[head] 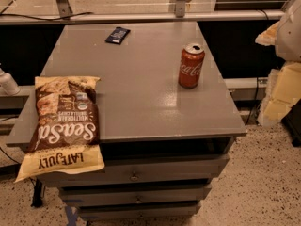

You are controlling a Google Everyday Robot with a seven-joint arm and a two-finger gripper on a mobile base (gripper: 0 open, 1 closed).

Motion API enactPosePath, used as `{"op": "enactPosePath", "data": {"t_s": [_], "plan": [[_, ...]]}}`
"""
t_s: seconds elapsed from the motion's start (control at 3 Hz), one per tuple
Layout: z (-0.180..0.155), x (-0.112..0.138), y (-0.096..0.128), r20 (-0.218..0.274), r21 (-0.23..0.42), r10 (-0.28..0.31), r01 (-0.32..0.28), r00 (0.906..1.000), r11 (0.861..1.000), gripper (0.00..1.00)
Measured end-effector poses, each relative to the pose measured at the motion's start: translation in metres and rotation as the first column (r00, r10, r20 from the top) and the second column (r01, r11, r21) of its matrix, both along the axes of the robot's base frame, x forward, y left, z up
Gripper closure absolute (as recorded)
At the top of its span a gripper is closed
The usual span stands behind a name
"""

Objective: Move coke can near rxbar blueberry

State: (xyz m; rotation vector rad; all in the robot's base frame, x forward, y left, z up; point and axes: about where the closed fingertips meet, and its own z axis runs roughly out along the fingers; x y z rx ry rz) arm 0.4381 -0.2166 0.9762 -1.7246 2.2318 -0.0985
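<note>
The coke can (191,65), red-orange with white script and a silver top, stands upright on the right part of the grey table top (141,88). The rxbar blueberry (117,35), a small flat dark navy wrapper, lies near the table's far edge, left of centre. The can is well apart from the bar, to its right and nearer to me. My gripper (282,95) shows as pale yellowish-white parts at the right edge of the view, off the table and to the right of the can, holding nothing that I can see.
A large brown-and-tan chip bag (63,126) lies on the table's front left corner and hangs over its edge. The table has drawers (136,175) below. A metal rail (141,17) runs behind the table. Speckled floor lies at the right.
</note>
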Motion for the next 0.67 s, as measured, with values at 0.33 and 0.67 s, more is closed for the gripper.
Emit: {"op": "enactPosePath", "data": {"t_s": [0.33,0.67], "plan": [[0.0000,0.0000,0.0000,0.000,0.000,0.000,0.000,1.0000,1.000,0.00],[0.0024,0.0031,-0.0032,0.022,0.028,0.007,-0.007,0.9997,1.000,0.00]]}}
